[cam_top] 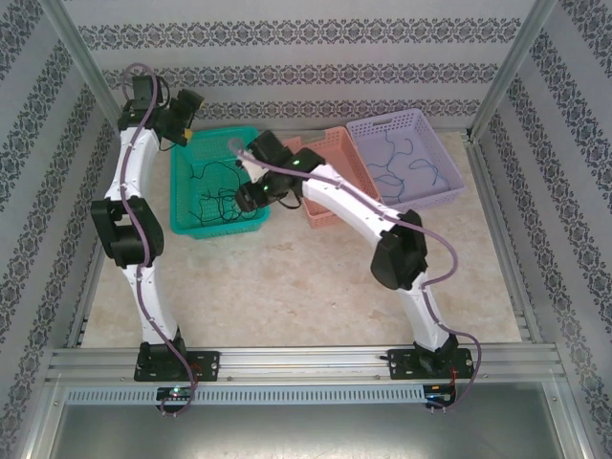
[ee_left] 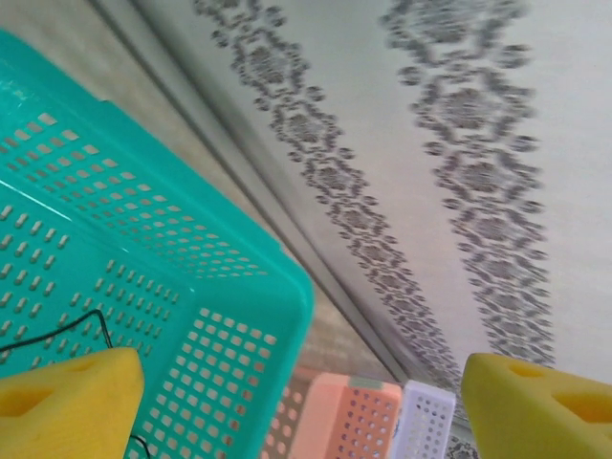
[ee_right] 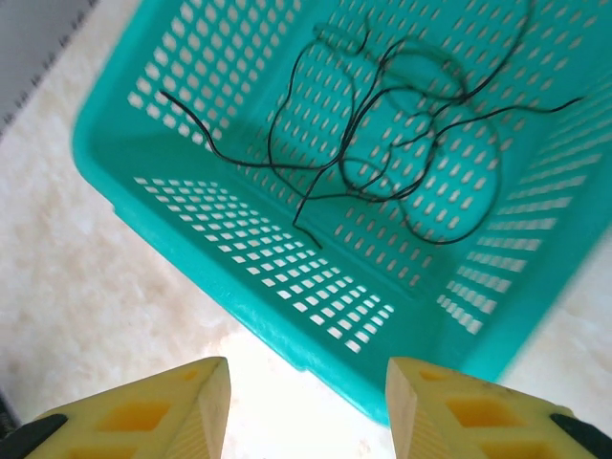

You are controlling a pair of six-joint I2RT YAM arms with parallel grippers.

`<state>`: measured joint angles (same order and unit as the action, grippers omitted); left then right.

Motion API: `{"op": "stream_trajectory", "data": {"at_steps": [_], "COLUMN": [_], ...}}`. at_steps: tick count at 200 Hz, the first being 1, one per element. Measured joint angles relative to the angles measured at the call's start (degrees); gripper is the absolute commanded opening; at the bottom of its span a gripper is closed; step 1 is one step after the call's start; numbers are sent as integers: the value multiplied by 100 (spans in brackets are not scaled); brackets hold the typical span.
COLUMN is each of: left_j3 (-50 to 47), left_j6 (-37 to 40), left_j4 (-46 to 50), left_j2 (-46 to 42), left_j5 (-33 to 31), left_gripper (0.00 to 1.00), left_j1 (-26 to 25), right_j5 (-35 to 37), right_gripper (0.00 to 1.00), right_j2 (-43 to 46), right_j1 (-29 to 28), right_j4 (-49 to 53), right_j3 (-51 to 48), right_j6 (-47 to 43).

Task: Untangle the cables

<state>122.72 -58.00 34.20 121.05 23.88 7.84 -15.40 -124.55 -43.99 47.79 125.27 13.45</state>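
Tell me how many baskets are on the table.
3: a teal basket on the left holding black cables, a pink basket in the middle, and a lavender basket on the right holding blue cables.

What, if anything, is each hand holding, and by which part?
Nothing. The left hand and right hand are both open and empty; the black cables lie loose in the teal basket.

Three perforated baskets are set in a row at the far end of the pale marbled table (cam_top: 287, 287): a teal basket (cam_top: 218, 230) on the left, a salmon basket (cam_top: 342, 153) in the middle and a lavender basket (cam_top: 382, 119) just beside it on the right. The table is enclosed by patterned walls (cam_top: 306, 38) and aluminium posts (cam_top: 507, 67).
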Motion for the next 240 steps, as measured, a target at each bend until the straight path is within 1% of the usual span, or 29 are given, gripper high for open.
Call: {"op": "stream_trajectory", "data": {"at_steps": [16, 36, 53, 75, 77, 79, 80, 84, 92, 98, 100, 101, 102, 105, 119, 130, 151, 168, 177, 188, 202, 210, 223, 240], "left_j3": [0, -181, -662, -1644, -1753, -1871, -1908, -2129, -2568, -2889, -3003, -3034, -3067, -3239, -3891, -4391, -5248, -5812, -6041, -6214, -6384, -6548, -6929, -7538], "left_j6": [155, 358, 518, 688, 708, 728, 732, 802, 872, 927, 949, 953, 960, 990, 1080, 1150, 1296, 1392, 1425, 1410, 1279, 1290, 1600, 2339], "left_j4": [153, 308, 396, 433, 426, 415, 415, 426, 413, 411, 400, 402, 404, 404, 417, 431, 542, 660, 780, 1005, 1224, 1209, 964, 398], "left_j2": [-404, -944, -1532, -2400, -2498, -2577, -2603, -2800, -3152, -3423, -3508, -3536, -3567, -3722, -4271, -4677, -5307, -5659, -5814, -5947, -6070, -6137, -6240, -6227], "left_j5": [-173, -415, -625, -927, -966, -1014, -1029, -1106, -1266, -1375, -1416, -1419, -1423, -1484, -1650, -1714, -1727, -1777, -1917, -2330, -3171, -3630, -4144, -4649], "left_gripper": [88, 88, 88, 89, 90, 97, 99, 100, 100, 100, 100, 100, 100, 100, 100, 100, 100, 100, 100, 100, 100, 100, 100, 100], "left_j1": [-46, -118, -192, -286, -297, -299, -302, -330, -378, -417, -433, -439, -446, -463, -527, -551, -551, -553, -553, -557, -566, -564, -566, -599], "right_j5": [13, 140, 376, 911, 979, 1014, 1038, 1154, 1362, 1532, 1574, 1589, 1620, 1700, 2013, 2114, 2260, 2461, 2706, 3165, 3711, 3976, 4463, 4833], "right_gripper": [47, 48, 49, 57, 57, 58, 58, 60, 65, 72, 81, 90, 94, 98, 98, 98, 98, 98, 98, 98, 98, 98, 98, 98], "right_j2": [527, 1368, 2105, 3136, 3248, 3316, 3388, 3576, 4002, 4332, 4430, 4463, 4535, 4682, 5357, 5807, 6301, 6476, 6577, 6728, 6946, 7053, 7141, 7007], "right_j1": [151, 352, 533, 820, 861, 881, 901, 973, 1139, 1283, 1329, 1342, 1370, 1443, 1810, 2103, 2594, 2686, 2673, 2649, 2706, 2798, 2911, 3042], "right_j4": [-221, -629, -951, -1316, -1355, -1375, -1397, -1432, -1497, -1519, -1532, -1530, -1530, -1545, -1572, -1539, -1320, -1147, -1062, -1003, -1086, -1309, -1858, -2800], "right_j3": [-376, -1198, -2013, -3174, -3289, -3373, -3456, -3650, -4094, -4406, -4507, -4540, -4603, -4734, -5331, -5722, -6186, -6500, -6701, -6985, -7403, -7683, -8192, -8817], "right_j6": [177, 437, 651, 992, 1071, 1069, 1071, 1180, 1309, 1432, 1434, 1445, 1497, 1563, 1788, 1950, 2188, 2245, 2286, 2378, 2371, 2208, 1797, 1093]}}
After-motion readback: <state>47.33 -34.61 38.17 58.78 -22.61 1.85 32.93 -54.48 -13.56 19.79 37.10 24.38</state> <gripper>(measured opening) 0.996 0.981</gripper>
